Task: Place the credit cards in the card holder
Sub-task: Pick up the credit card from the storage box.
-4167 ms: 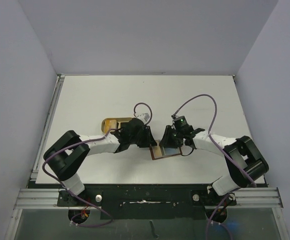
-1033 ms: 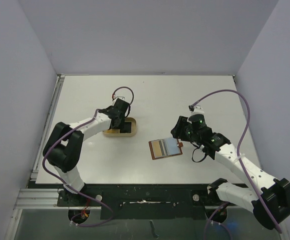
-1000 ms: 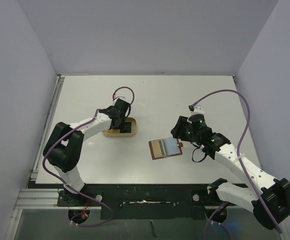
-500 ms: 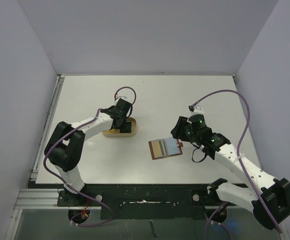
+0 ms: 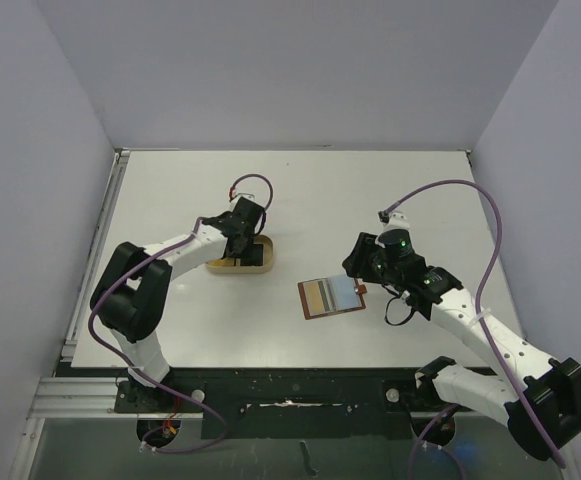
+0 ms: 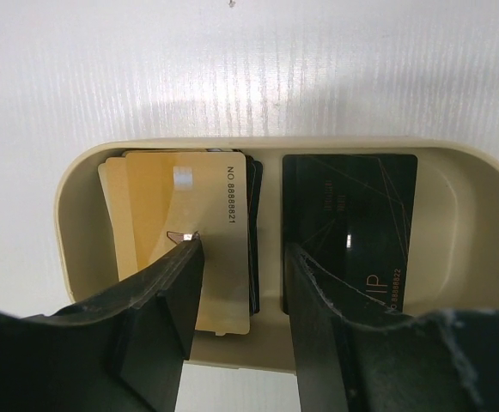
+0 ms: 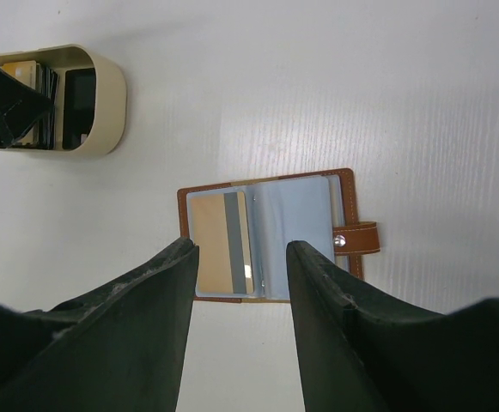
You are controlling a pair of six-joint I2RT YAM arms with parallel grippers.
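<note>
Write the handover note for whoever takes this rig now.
Left gripper: jaws open, empty, over the tray. Right gripper: jaws open, empty, above the card holder.
Done: card holder lies open on the table, with one tan striped card in a sleeve.
To do: a stack topped by a tan card and a black card, both in the tray.

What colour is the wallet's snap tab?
The snap tab is brown; right wrist view shows it best.
</note>
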